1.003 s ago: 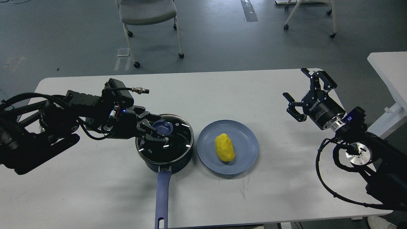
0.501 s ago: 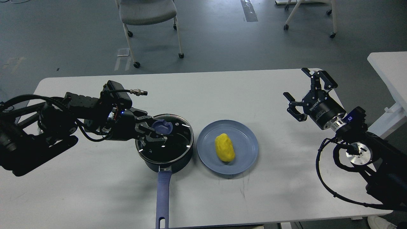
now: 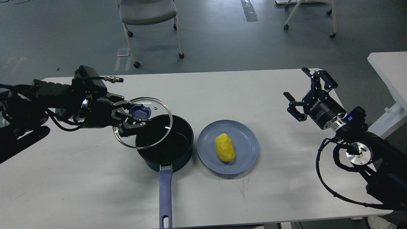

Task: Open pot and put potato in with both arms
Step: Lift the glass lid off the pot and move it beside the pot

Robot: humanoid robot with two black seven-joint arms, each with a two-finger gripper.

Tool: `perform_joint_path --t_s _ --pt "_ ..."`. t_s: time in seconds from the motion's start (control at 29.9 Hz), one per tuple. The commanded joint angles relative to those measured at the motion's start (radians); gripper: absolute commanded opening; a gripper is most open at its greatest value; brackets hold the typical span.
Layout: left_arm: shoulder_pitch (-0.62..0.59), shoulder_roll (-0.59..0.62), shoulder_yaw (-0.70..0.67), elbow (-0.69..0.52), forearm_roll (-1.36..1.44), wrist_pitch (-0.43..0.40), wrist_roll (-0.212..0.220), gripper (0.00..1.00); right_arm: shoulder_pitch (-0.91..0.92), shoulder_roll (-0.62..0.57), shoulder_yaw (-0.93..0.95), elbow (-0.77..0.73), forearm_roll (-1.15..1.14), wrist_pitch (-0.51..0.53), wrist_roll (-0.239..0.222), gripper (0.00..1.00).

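The dark pot (image 3: pixel 168 149) stands on the white table (image 3: pixel 95 190), its blue handle (image 3: pixel 165 197) pointing at me. My left gripper (image 3: pixel 135 117) is shut on the blue knob (image 3: pixel 141 111) of the glass lid (image 3: pixel 143 122). It holds the lid lifted and shifted to the upper left, still overlapping the pot's left rim. The inside of the pot looks empty. The yellow potato (image 3: pixel 224 147) lies on the blue-grey plate (image 3: pixel 244 133) right of the pot. My right gripper (image 3: pixel 306 92) is open and empty above the table's right side.
A grey wheeled chair (image 3: pixel 149 19) stands on the floor behind the table. A second white table (image 3: pixel 391 73) is at the right edge. Black cables (image 3: pixel 327 178) loop from my right arm over the table's right front corner.
My left gripper closed on the lid knob, then lifted the lid off the pot and carried it up and to the left. The right arm has not moved.
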Motion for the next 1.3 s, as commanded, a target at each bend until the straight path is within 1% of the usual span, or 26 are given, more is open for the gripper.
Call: perform_joint_path --t_s 0.0,0.1,0.3,0.43,0.84,1.14,1.27 --pt "0.029 0.078 0.021 0.009 -0.003 0.033 0.0 0.54 0.0 0.0 0.001 0.0 0.0 0.0 0.0 1.0" --pt "0.061 0.115 0.022 0.014 -0.005 0.056 0.0 0.55 0.0 0.0 0.001 0.0 0.0 0.0 0.0 1.0" --pt "0.107 0.147 0.024 0.038 -0.005 0.064 0.0 0.56 0.0 0.001 -0.001 0.0 0.0 0.0 0.0 1.0" --pt "0.145 0.141 0.024 0.063 -0.005 0.093 0.0 0.57 0.0 0.001 0.001 0.0 0.002 0.0 0.0 1.0" --pt "0.15 0.139 0.024 0.09 -0.023 0.094 0.0 0.57 -0.001 0.001 -0.001 0.0 0.0 0.0 0.0 1.0" --pt "0.191 0.115 0.025 0.172 -0.023 0.102 0.0 0.58 -0.005 0.001 -0.001 0.0 0.0 0.0 0.0 1.0" --pt "0.202 0.113 0.025 0.182 -0.026 0.102 0.0 0.59 -0.005 0.001 0.001 0.0 0.0 0.0 0.0 1.0"
